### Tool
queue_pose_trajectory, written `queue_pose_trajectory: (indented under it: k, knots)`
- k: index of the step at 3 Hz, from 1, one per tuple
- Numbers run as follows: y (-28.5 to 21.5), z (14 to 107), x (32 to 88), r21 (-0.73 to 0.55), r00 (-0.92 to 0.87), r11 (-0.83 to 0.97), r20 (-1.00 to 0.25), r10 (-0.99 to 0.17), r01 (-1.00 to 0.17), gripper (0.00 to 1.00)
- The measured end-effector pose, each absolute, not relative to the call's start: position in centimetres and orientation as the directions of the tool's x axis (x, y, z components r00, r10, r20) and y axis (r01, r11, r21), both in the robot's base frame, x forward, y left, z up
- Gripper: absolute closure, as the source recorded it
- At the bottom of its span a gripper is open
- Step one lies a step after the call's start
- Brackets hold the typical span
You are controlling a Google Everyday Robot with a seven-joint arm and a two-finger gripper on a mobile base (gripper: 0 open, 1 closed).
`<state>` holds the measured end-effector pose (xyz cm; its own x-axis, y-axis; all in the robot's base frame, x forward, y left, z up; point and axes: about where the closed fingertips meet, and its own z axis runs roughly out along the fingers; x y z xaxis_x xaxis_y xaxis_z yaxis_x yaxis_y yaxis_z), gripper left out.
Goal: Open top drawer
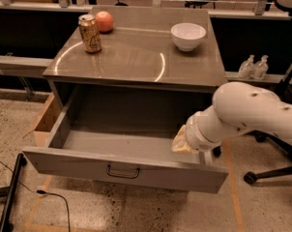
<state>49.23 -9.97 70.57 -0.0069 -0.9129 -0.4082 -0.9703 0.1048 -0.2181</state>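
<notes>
Under tabletop [136, 57], top drawer [83, 164] open; arm [242, 115] slants down, jaws inside

The wide grey metal top drawer [78, 162] was found pulled out in front of the cabinet, below the tabletop [136, 62]. The gripper [182, 142] of the white arm was placed at the drawer's right end, just behind its front panel. On the tabletop, a gold drinks can [90, 33] was set at the back left, with a round orange fruit [104, 21] just behind it and a white bowl [188, 36] at the back right.
</notes>
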Motion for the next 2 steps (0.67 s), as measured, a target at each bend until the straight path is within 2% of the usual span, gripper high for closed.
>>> queue_pose_trajectory:
  k: [1,2]
  knots:
    - [-12.8,74.5,48.0,-0.322,-0.046,0.229,-0.489,-0.871,-0.919,1.0]
    - [-15.8,78.2,46.7,-0.409,-0.102,0.388,-0.568,-0.817,-0.826,0.82]
